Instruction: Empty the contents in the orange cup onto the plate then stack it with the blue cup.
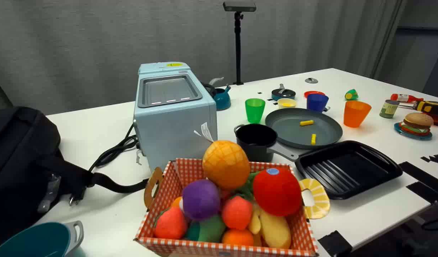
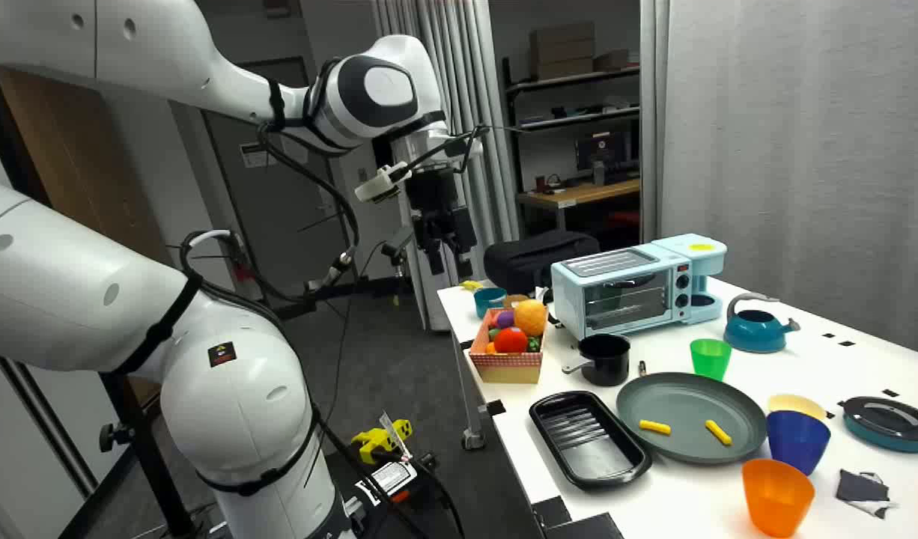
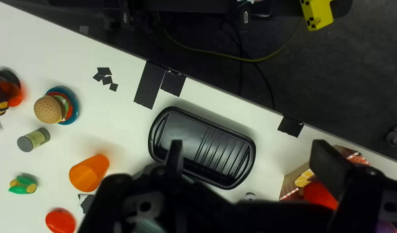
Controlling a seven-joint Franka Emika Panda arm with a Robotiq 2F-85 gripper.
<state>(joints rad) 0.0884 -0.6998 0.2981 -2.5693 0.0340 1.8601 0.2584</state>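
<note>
Both exterior views overlook the plate (image 2: pixel 687 404); wrist view faces down.

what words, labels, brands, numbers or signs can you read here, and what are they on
No words, brands or numbers are legible.
Black sticker on the robot arm: yellow triangle sign, print too small.
Too small or blurred:
yellow sticker on the toaster oven
blue sticker on the red plush toy
white tag on the orange plush toy
can label
door sign
white label low beside the arm
</note>
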